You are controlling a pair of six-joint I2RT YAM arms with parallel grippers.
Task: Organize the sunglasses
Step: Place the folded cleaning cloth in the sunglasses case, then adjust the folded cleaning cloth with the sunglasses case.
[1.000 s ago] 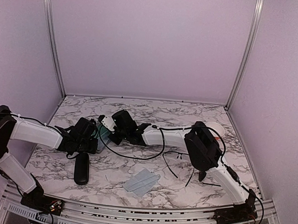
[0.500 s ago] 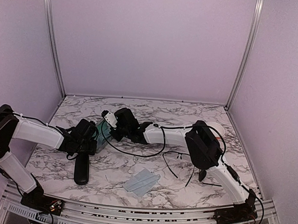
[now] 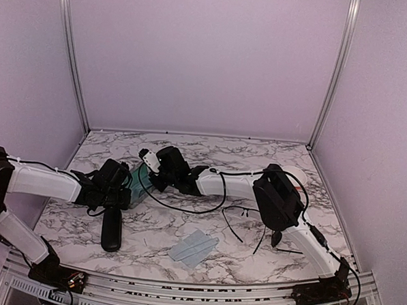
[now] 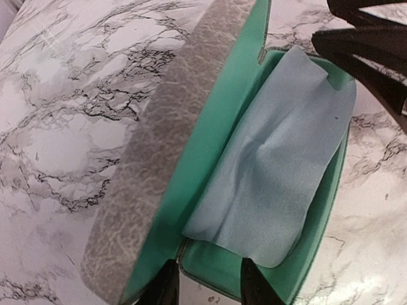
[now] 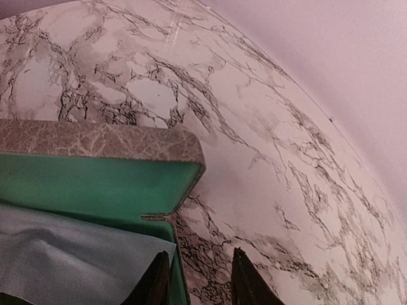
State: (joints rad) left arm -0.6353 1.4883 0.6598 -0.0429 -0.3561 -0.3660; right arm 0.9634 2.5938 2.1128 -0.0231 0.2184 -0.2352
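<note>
Two pairs of thin black sunglasses lie on the marble table to the right of centre, one [image 3: 243,210] beside my right forearm and one [image 3: 279,249] nearer the front. Neither gripper touches them. The grey rectangular case [image 3: 138,184] lies open, with a green lining and a blue cloth [image 4: 280,165] inside. My left gripper [image 3: 122,189] is open, and its fingers [image 4: 166,286] straddle the near end of the case. My right gripper [image 3: 150,165] is open at the far end, with one finger [image 5: 156,279] over the tray rim and the other over the table.
A glossy black oval case [image 3: 111,228] lies at the front left, just in front of my left gripper. A second blue cloth [image 3: 193,246] lies flat at the front centre. A black cable [image 3: 180,210] loops under my right forearm. The enclosure walls stand close on both sides.
My right gripper has moved a little toward the back at the case's far end. My left arm has drawn slightly left. The sunglasses have not moved.
</note>
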